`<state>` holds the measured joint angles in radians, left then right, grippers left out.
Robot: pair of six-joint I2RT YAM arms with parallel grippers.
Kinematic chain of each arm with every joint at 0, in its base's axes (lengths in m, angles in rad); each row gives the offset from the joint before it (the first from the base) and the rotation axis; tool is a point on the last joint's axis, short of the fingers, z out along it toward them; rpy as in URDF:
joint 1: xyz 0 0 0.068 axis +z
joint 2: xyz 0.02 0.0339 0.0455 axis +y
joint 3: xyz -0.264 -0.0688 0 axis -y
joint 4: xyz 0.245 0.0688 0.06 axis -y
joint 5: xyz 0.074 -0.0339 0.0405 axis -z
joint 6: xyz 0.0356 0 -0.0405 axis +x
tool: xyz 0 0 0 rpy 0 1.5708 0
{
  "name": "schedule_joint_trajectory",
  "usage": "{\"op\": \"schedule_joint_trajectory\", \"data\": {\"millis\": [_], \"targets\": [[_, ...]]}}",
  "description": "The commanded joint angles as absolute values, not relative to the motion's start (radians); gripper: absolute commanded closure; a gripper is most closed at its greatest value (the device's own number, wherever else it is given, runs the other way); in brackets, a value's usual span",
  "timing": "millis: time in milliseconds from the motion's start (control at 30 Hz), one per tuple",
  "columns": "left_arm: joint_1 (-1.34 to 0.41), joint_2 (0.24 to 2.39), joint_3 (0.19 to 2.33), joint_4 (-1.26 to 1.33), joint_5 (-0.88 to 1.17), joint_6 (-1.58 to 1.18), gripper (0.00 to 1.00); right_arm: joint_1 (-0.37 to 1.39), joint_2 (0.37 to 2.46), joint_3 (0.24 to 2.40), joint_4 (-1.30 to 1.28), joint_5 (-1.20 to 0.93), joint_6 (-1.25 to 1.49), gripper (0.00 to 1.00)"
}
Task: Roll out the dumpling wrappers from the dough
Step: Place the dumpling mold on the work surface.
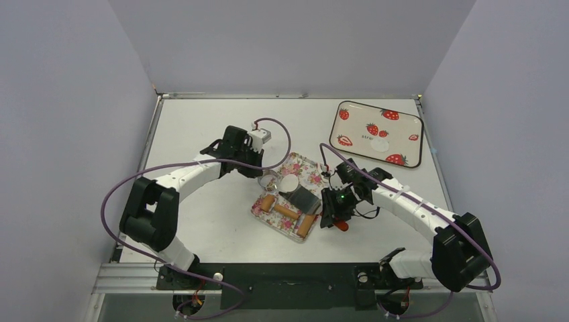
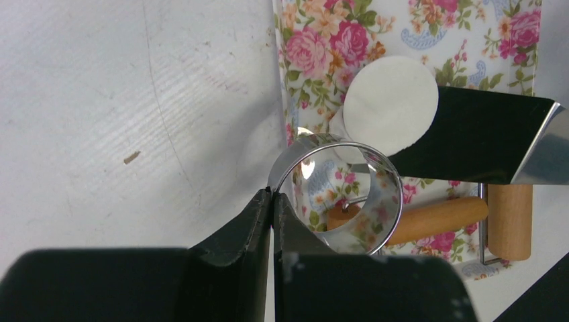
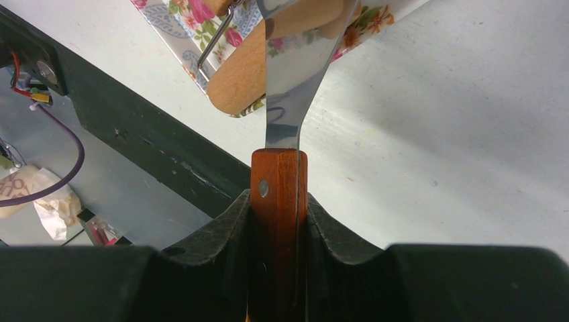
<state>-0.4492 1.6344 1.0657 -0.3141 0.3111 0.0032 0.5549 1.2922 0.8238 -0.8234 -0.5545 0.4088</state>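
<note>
- Two round wrappers show from above. The far wrapper (image 1: 380, 144) lies on the strawberry tray (image 1: 359, 151) at the table's (image 1: 201, 121) far right corner. The near wrapper (image 1: 290, 183) lies on the floral tray (image 1: 305, 164) near the middle of the table.
- I think the step now is lifting the near wrapper off the floral tray. The spatula blade (image 1: 304, 199) sits under it. The next move should lift the blade flat and slow, so the soft disc does not fold.
- From the left wrist, the left gripper (image 2: 272, 201) is pressed together, pinching the thin wall of the silver ring (image 2: 392, 201). The ring stands at the floral tray's edge, just beside the near wrapper. The blade's end is under that wrapper.
- From the right wrist, the right gripper (image 3: 278, 201) is squeezed around the spatula's red wooden handle (image 3: 275, 178). The blade points at the floral tray, passing over the wooden roller (image 3: 238, 80).
</note>
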Motion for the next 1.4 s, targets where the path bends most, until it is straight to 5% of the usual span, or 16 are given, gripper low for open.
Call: {"op": "schedule_joint_trajectory", "data": {"millis": [0,567,900,1367], "targets": [[-0.454,1.568,1.014,-0.259,0.316,-0.031,1.0,0.547,1.296,0.829,-0.795,-0.561,0.413,1.0],[-0.482,1.686,1.103,-0.249,0.239,-0.139,1.0,0.535,1.311,0.872,-0.8,-0.577,0.432,1.0],[-0.445,1.488,1.052,-0.078,0.363,-0.195,1.0,0.484,1.244,0.917,-0.792,-0.631,0.448,1.0],[-0.445,1.375,1.051,-0.209,0.35,-0.273,1.0,0.448,1.075,0.831,-0.787,-0.727,0.449,1.0]]}}
